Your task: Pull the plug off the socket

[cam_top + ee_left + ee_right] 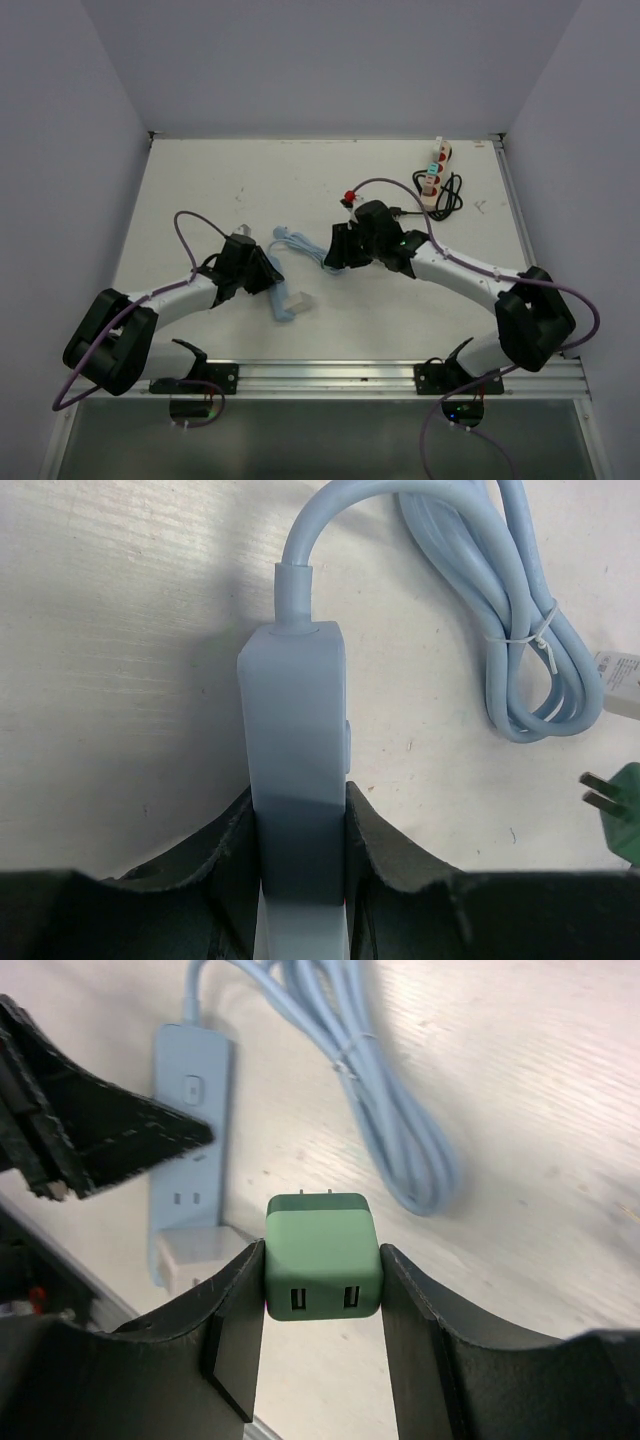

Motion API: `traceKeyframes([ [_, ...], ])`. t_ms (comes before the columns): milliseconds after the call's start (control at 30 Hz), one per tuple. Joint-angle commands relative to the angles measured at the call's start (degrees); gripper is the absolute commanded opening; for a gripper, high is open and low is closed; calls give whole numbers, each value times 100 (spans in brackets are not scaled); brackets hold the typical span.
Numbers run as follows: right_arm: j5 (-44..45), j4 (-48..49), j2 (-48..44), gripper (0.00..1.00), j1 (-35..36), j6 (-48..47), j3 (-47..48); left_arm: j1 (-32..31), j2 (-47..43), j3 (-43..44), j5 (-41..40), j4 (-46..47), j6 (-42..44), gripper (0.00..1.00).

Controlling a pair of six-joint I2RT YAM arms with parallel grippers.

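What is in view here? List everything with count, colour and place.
power strip: 1, light blue, centre-left
cable: 1, light blue, bundled beside it
charger plug: 1, green, lifted clear of the sockets
adaptor: 1, white, strip's end
second strip: 1, white, far right
cord: 1, black, beside it
small item: 1, red, unclear
table: 1, white
left pincer: black, shut on power strip
right pincer: black, shut on charger plug

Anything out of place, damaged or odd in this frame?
Nothing stands out. The green plug is out of the blue power strip and held in the right gripper; the left gripper clamps the strip. The cable lies bundled and tied on the table.
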Motion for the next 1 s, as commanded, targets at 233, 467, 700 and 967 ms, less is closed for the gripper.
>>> traceKeyframes([
  [233, 2097, 166, -1005, 0, -221, -554, -1574, -13, 100, -125, -180, -646, 343, 0],
  [467, 2432, 1350, -918, 0, -292, -642, -2058, 4, -23, -134, -162, -707, 361, 0],
  [700, 2529, 1547, -461, 22, -300, -783, -2077, 40, -32, -160, -127, -716, 370, 0],
  [967, 2055, 1133, -1057, 87, -300, -747, -2051, 57, -76, -161, -127, -699, 352, 0],
])
